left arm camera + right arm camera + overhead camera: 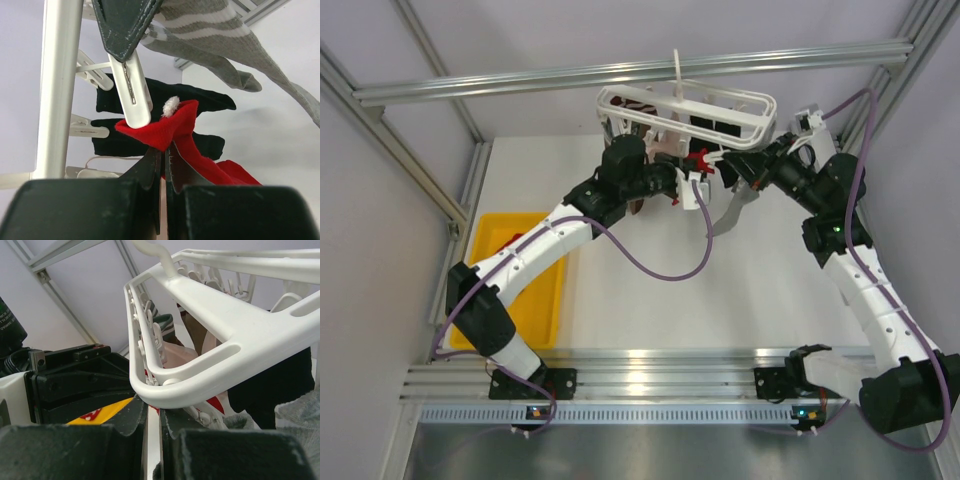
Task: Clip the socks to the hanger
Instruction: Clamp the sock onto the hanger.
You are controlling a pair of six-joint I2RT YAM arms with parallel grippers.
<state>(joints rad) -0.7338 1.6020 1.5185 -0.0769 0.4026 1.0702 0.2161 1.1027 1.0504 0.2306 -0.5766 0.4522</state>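
- Where small white letters show on a black cylinder [6,320] at the left edge of the right wrist view, they are cut off and too small to read.
- One hanger [215,310] hangs above the far end of the table [650,300], under an aluminium rail [620,72].
- One red sock [175,125] is at the hanger; a white peg [131,95] bites its upper fold, and a white tuft sits at its top.
- The left gripper [164,150] has its fingers pressed together on that red sock just below the peg.
- One grey sock [215,30] with pale stripes hangs above and to the right of the red one.
- Two black socks [170,97] hang behind the red sock, one above the other.
- The right gripper [152,410] sits right under the hanger's near corner, with its fingers drawn close and a thin white strip in the gap; the views do not show whether it grips the frame.
- One yellow tray [545,310] lies on the table's left side, partly under the left arm, with something red in its far end.
- The table is white, the walls around it are pale, and aluminium rails frame the cell.
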